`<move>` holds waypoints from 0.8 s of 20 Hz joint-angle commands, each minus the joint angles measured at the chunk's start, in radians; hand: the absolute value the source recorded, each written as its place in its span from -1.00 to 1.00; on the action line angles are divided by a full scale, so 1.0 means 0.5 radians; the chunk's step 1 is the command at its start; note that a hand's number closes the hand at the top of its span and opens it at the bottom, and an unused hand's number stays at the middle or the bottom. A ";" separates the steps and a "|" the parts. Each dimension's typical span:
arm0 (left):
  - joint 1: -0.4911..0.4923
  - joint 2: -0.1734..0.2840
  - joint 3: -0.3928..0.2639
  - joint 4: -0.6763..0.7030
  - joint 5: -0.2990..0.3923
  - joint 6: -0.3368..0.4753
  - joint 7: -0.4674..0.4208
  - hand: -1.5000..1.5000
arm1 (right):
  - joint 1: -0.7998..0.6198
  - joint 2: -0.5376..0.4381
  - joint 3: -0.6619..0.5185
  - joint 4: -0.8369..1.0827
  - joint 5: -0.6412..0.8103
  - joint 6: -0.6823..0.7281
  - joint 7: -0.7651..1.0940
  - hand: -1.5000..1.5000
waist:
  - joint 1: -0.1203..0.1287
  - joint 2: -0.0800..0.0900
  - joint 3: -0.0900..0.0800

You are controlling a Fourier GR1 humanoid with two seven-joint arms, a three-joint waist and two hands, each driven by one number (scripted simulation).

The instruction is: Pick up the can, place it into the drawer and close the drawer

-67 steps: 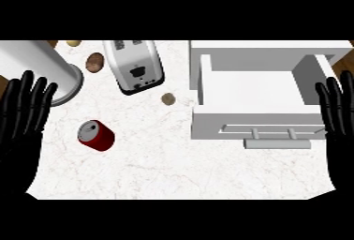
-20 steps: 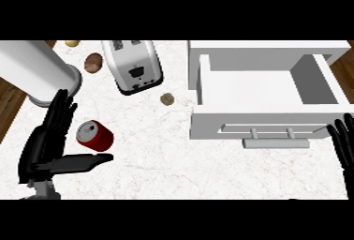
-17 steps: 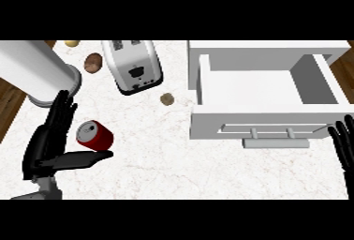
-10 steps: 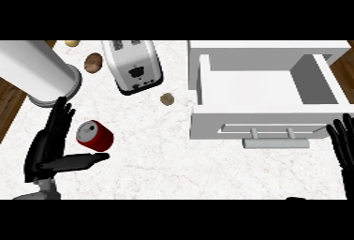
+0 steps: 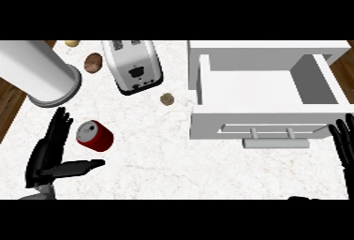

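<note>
Since a second earlier, the left hand (image 5: 52,152) had been drawn slightly away from the can (image 5: 94,136); its fingers were spread straight just left of the can and its thumb was stretched beneath it, nothing yet being held. At the right edge, the right hand (image 5: 342,143) was seen open. The can stood upright on the counter (image 5: 173,164). Farther off, the drawer (image 5: 266,93) stood open, so a grasp was judged imminent.

Left hand (image 5: 50,152) sits open just left of the red metal can (image 5: 95,135) standing on the white marble counter (image 5: 173,164), thumb sticking out under it. Open white drawer (image 5: 266,105) far right, right hand (image 5: 342,143) at the right edge.
</note>
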 commanded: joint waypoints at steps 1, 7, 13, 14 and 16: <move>-0.004 0.033 0.022 0.071 0.027 -0.035 -0.036 -1.00 | -0.004 -0.002 -0.016 -0.116 -0.055 0.031 0.100 -1.00 | 0.001 -0.001 0.000; 0.034 0.042 0.021 0.133 0.054 -0.081 -0.115 -1.00 | 0.020 0.039 -0.034 0.018 0.011 0.039 -0.064 -1.00 | 0.003 -0.001 0.000; -0.213 0.154 0.125 0.544 0.097 -0.124 -0.176 -1.00 | 0.066 0.104 0.094 -0.033 0.119 -0.007 -0.065 -1.00 | -0.002 0.001 0.000; -0.200 0.153 0.143 0.643 0.079 -0.099 -0.295 -1.00 | -0.070 0.060 0.029 -0.198 0.055 -0.074 0.260 -1.00 | 0.000 0.001 0.000; -0.117 0.110 0.106 0.601 0.073 -0.083 -0.314 -1.00 | 0.109 0.027 -0.083 -0.132 -0.061 0.091 0.021 -1.00 | -0.002 -0.001 0.000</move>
